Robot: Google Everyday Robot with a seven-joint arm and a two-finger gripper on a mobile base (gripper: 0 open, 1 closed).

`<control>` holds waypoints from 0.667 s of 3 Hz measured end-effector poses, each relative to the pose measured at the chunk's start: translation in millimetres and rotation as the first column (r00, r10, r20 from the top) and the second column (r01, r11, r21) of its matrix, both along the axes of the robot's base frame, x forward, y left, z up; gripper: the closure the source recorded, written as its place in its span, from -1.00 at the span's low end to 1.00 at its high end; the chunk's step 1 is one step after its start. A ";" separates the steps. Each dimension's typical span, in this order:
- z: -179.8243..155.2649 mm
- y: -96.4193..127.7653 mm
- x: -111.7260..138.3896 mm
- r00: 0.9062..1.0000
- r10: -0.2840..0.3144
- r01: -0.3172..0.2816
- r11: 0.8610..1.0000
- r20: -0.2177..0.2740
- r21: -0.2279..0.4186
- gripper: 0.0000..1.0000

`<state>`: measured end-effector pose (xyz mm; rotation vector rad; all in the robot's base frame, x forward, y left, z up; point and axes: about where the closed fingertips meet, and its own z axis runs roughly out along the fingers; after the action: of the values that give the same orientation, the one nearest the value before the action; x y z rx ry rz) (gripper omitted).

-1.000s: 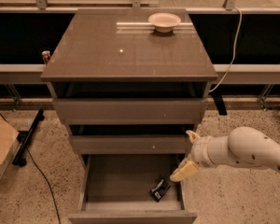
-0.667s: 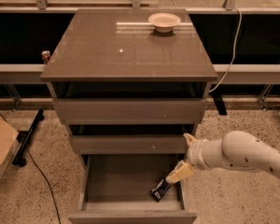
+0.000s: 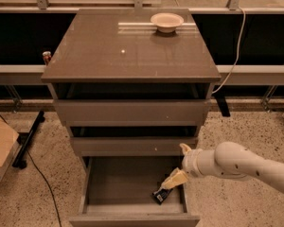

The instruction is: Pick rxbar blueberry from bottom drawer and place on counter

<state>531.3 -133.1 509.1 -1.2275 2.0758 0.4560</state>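
Note:
The bottom drawer (image 3: 109,183) is pulled open below the two drawers above it. The rxbar blueberry (image 3: 160,195), a small dark wrapper with white lettering, lies inside near the drawer's right wall. My gripper (image 3: 176,167) comes in from the right on a white arm. One pale finger (image 3: 174,179) reaches down just above and right of the bar, the other (image 3: 185,149) sticks up beside the middle drawer's front. The jaws are spread open and hold nothing. The counter (image 3: 128,51) is the glossy grey-brown top of the cabinet.
A round pale bowl (image 3: 167,21) sits at the counter's back right. A cardboard box (image 3: 1,148) lies on the floor at left beside a black stand leg (image 3: 27,138). A white cable (image 3: 234,56) hangs at right.
My arm has moved a little left and down, bringing the lower finger closer to the bar. The bar and drawer have not moved.

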 end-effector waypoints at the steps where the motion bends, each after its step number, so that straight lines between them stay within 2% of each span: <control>1: -28.1 2.0 7.7 1.000 -0.004 0.005 0.999 -0.022 0.050 -1.00; 2: -60.9 3.2 14.8 0.999 0.000 0.004 0.996 -0.047 0.087 -1.00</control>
<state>546.2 -129.9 448.3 -1.1740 2.0742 0.5732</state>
